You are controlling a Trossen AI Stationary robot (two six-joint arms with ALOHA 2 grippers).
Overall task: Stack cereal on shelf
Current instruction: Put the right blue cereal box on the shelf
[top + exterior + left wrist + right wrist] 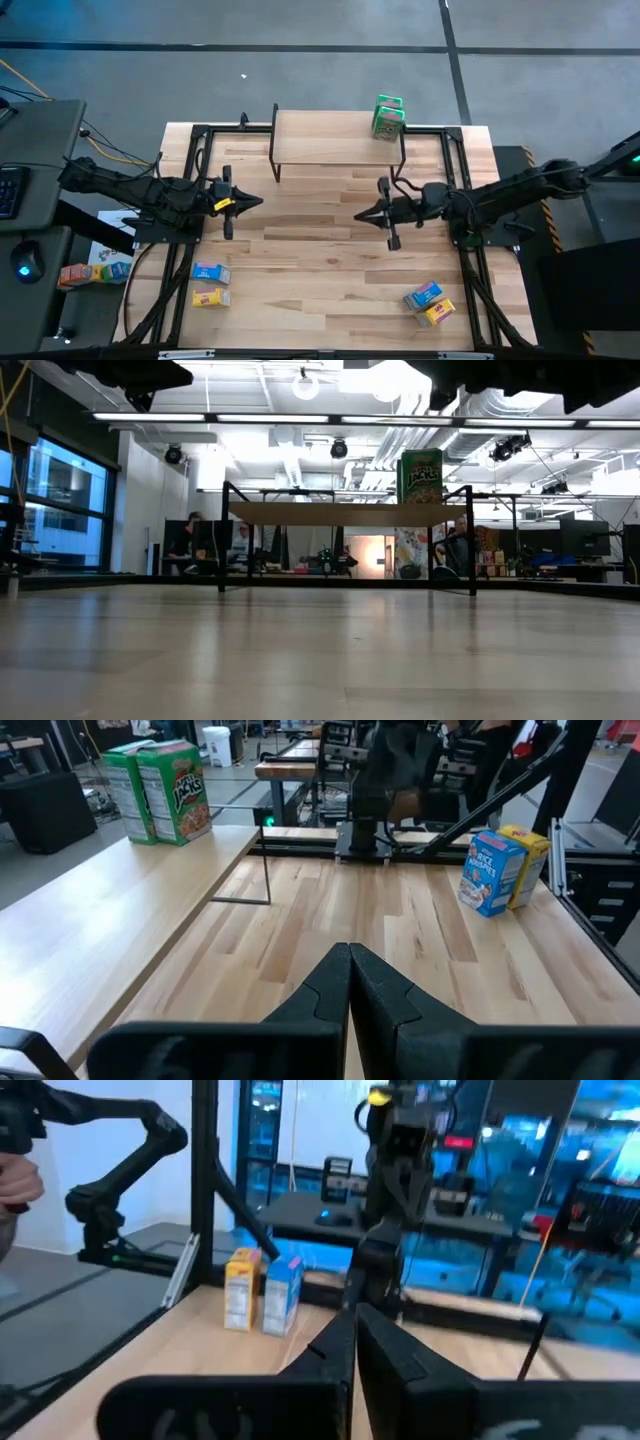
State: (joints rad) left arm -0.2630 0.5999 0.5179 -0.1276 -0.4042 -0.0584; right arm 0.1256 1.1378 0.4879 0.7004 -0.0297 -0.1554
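The shelf stands at the table's far middle on thin black legs. Two green cereal boxes stand upright on its right end; they also show in the low view and the left wrist view. A blue box and a yellow box stand at the near left. Another blue box and yellow box stand at the near right. My left gripper and my right gripper are shut and empty. They hover mid-table and point at each other.
Black frame rails run along the table's left and right sides. A side desk at the left holds a keyboard and a mouse, with more small boxes beside it. People sit in the room behind the shelf. Bare wood lies between the grippers.
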